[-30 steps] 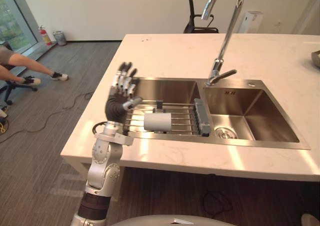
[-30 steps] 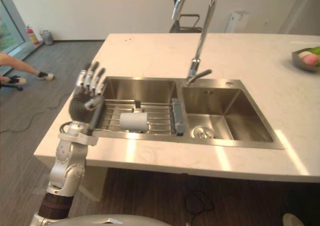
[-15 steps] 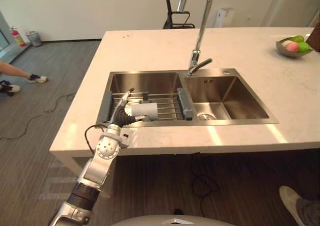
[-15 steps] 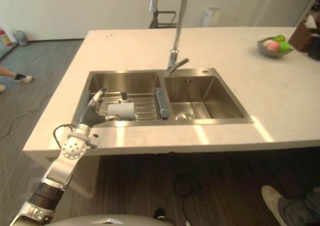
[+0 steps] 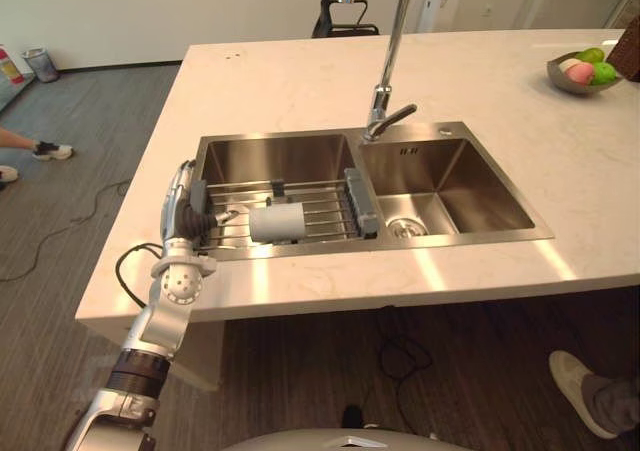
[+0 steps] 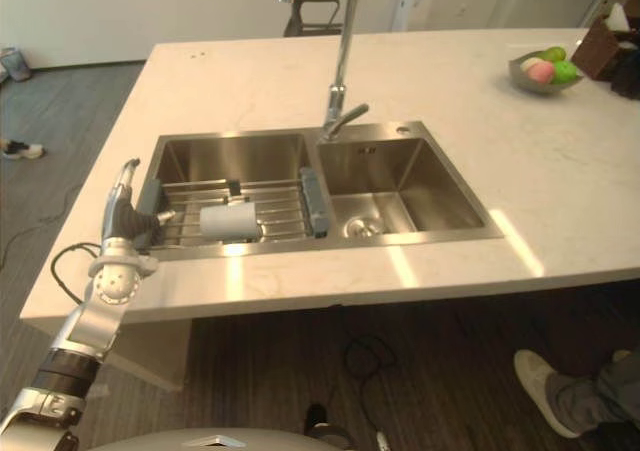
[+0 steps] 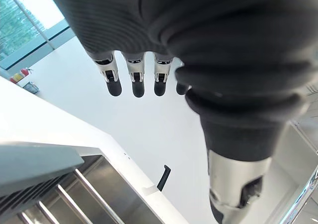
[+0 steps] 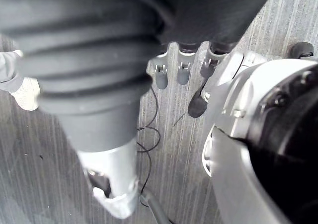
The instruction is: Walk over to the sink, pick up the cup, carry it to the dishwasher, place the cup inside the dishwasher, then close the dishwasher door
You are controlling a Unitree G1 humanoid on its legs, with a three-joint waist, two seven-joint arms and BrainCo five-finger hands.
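A pale grey cup (image 5: 275, 221) lies on its side on the wire rack (image 5: 310, 211) across the sink's left basin (image 5: 275, 161). My left hand (image 5: 188, 216) stands upright at the rack's left end, a short way left of the cup and not touching it. It is open, with straight fingers (image 7: 134, 80) pointing up and the thumb (image 5: 225, 214) reaching toward the cup. In the right wrist view my right hand (image 8: 89, 45) hangs low over the floor with relaxed fingers (image 8: 181, 70), holding nothing.
The sink sits in a white island counter (image 5: 300, 81), with a tall faucet (image 5: 385, 91) between the basins and a bare right basin (image 5: 450, 186). A fruit bowl (image 5: 578, 71) stands far right. A person's shoe (image 5: 580, 391) is at lower right, another person's foot (image 5: 45, 151) at left.
The camera has shifted and pulled back. My left hand, close beside the cup half a second ago, now stands further left at the rack's end. The cup has not moved.
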